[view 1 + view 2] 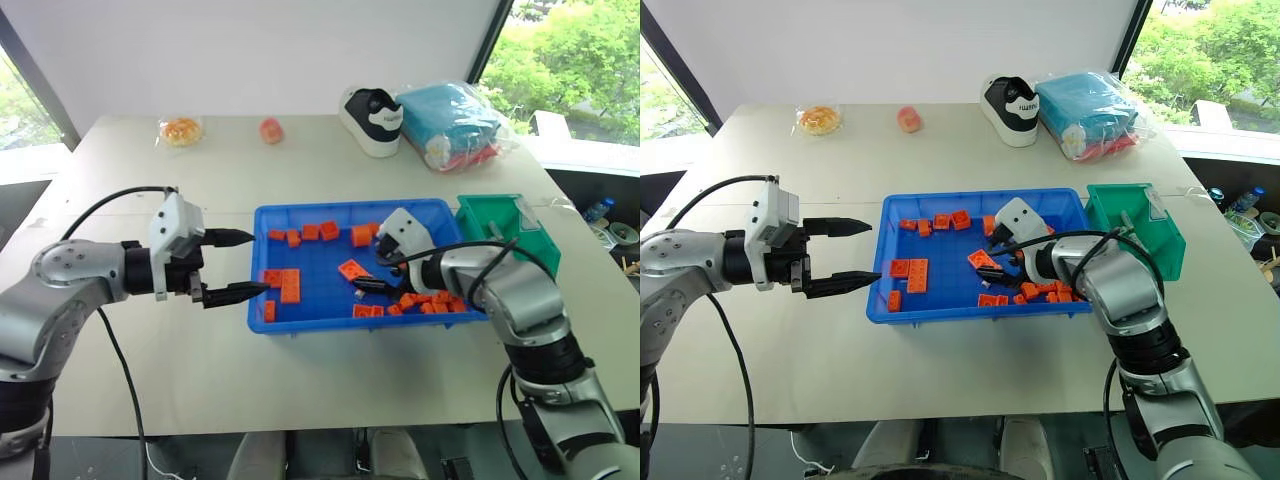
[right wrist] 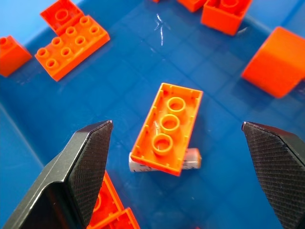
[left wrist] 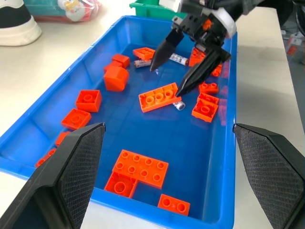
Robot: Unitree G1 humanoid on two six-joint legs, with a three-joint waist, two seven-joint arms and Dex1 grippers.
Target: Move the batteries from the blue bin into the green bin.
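hovering spread-wide and empty, right tool (image 3: 183,67) over battery (image 2: 190,159) pinned under orange brick (image 2: 167,129) in blue bin (image 1: 300,215); second battery (image 3: 178,59) waiting; left tool (image 1: 237,265) spread, idle; green bin (image 1: 490,225) contents unclear.

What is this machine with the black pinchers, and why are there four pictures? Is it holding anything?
It is a robot with two arms, and each arm ends in a pincher with two black fingers. Two pictures come from cameras on its head, looking down at the table. The other two come from cameras on its wrists, looking out between the fingers.

On the table sits a blue bin full of orange bricks, with a smaller green bin beside it. At the far end lie a shoe and a plastic bag.

The right gripper is open, reaching into the blue bin above an upside-down brick. A grey battery peeks out from under that brick. The left gripper waits open beside the bin. Nothing is held.
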